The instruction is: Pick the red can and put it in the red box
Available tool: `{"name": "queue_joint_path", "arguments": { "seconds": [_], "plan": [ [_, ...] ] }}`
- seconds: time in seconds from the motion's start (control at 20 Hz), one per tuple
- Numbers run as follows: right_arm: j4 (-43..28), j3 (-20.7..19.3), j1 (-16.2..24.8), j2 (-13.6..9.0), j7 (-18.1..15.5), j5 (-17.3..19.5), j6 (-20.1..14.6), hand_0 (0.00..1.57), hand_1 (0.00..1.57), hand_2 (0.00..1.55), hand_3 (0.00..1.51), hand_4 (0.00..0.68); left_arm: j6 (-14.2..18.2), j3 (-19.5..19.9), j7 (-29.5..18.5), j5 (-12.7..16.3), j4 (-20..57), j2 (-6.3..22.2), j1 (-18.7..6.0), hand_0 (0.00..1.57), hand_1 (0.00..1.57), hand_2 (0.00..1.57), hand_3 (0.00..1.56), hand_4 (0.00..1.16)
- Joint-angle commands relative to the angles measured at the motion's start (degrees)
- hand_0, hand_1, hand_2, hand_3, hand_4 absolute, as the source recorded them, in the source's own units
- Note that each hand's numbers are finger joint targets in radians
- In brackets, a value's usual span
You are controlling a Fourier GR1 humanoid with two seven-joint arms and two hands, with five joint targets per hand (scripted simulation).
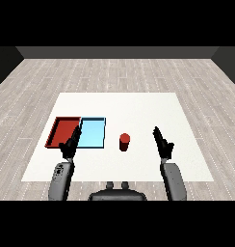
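The right hand [163, 143], fingers straight and empty, hangs beside the upright small red cylindrical can [124, 142], so reaching leftward to grasp it comes next.

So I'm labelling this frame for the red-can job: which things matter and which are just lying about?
Part of the job:
red can
red tray
right hand, open, nearest the can

Lying about:
light blue tray
left hand, open, over the trays' near edge

Red can [124, 142], red tray [63, 131], light blue tray [92, 133], white table [138, 108], black robot hands, grey plank floor [114, 72]
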Motion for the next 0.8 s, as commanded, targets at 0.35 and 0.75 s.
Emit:
{"name": "queue_joint_path", "arguments": {
  "seconds": [0.35,0.75],
  "plan": [
    [-9.1,-4.0,4.9,-0.8,-14.1,-7.5,7.4,0.00,0.00,0.00,0.00,0.000,0.4,1.6,-11.8,1.9,-7.2,-2.0,-2.8,0.00,0.00,0.00,0.00,0.00],
    [-3.9,-5.2,6.3,-0.8,-23.3,-6.3,10.0,0.00,0.00,0.00,0.00,0.000,1.6,-1.0,-26.1,0.0,-0.1,-4.1,0.4,0.00,0.00,0.00,0.00,0.00]
  ]
}}
